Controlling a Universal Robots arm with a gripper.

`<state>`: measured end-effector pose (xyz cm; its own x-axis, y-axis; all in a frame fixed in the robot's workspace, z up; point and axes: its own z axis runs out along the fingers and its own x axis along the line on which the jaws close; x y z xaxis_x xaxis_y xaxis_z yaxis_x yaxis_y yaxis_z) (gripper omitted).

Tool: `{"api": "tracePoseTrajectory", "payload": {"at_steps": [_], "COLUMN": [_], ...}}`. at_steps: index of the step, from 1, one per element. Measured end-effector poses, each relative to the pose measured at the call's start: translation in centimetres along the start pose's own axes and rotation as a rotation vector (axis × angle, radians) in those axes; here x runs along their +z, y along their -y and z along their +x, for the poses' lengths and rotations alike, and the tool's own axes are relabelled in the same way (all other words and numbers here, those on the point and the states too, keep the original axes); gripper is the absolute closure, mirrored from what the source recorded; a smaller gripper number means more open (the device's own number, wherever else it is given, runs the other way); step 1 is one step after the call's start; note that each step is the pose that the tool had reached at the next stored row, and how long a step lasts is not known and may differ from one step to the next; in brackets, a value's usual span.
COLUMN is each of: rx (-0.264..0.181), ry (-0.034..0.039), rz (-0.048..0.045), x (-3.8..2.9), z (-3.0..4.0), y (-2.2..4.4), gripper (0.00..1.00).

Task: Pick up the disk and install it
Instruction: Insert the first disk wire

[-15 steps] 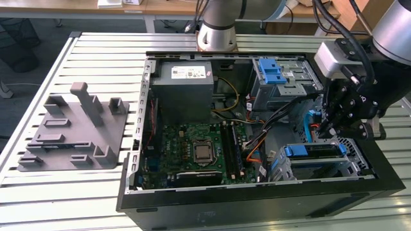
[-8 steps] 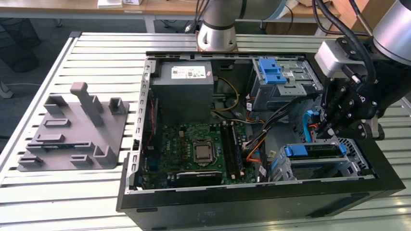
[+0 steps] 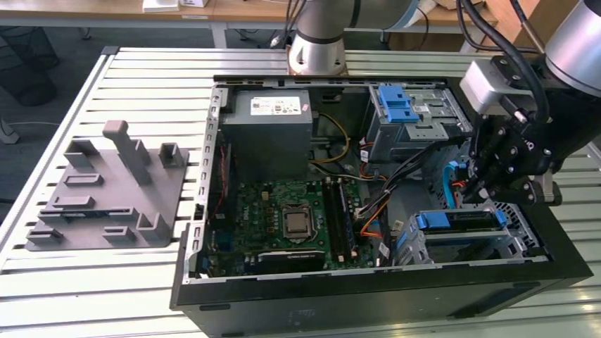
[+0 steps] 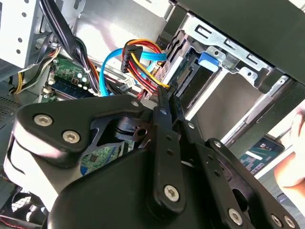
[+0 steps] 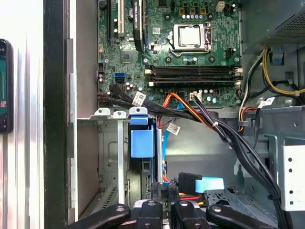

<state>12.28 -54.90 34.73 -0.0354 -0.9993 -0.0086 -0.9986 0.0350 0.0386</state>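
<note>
The disk (image 3: 466, 220) sits on edge inside the lower drive cage (image 3: 511, 243) at the exterior view's right, with its blue rail (image 5: 142, 140) showing at the slot. In the second wrist view the disk's (image 4: 189, 71) end lies behind a blue tab (image 4: 208, 59). My gripper (image 3: 472, 191) hangs just above that cage, among the cables. Its fingers are shut, tips together (image 4: 166, 95), right at the disk's connector end beside the orange-and-red cable plug (image 4: 136, 55). In the first wrist view the gripper (image 5: 164, 193) stands next to a black plug with a blue flat cable (image 5: 209, 183).
The open computer case (image 3: 376, 299) lies on a slatted table. Inside it are a grey power-supply box (image 3: 272, 116), a motherboard (image 3: 291, 222) and an upper cage with a blue latch (image 3: 399, 105). A grey fixture (image 3: 103, 190) stands at the exterior view's left. A phone (image 4: 259, 150) and a hand (image 4: 291, 157) are beside the case.
</note>
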Motion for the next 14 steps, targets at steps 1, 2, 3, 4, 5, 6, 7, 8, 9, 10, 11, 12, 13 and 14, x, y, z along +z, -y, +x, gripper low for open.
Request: {"api": "tracePoseTrajectory", "payload": {"at_steps": [1,2,3,4,5,6,7,8,9,10,11,12,13,14], "rx": [0.0,0.0,0.0,0.0,0.0,0.0,0.0,0.0,0.001,0.002,0.002,0.003,0.003,0.003], "ry": [-0.0003,-0.0003,-0.0002,-0.0003,-0.0001,-0.0002,-0.0004,-0.0004,-0.0003,-0.0003,-0.0002,-0.0003,0.0,-0.0001], "rz": [0.0,0.0,-0.0001,-0.0003,-0.0008,-0.001,-0.001,-0.0012,-0.0015,-0.0018,-0.0023,-0.0024,-0.0025,-0.0026], "x": [0.03,0.1,0.2,0.3,0.39,0.45,0.47,0.49,0.5,0.52,0.54,0.56,0.62,0.68], "z": [0.12,0.26,0.41,0.48,0.54,0.58,0.62,0.65,0.67,0.69,0.7,0.72,0.74,0.78], "y": [0.0,0.01,0.02,0.03,0.04,0.09,0.15,0.27,0.38,0.45,0.52,0.58,0.64,0.69], "gripper": [0.84,0.84,0.84,0.84,0.84,0.84,0.84,0.84,0.84,0.84,0.84,0.84,0.84,0.84]}}
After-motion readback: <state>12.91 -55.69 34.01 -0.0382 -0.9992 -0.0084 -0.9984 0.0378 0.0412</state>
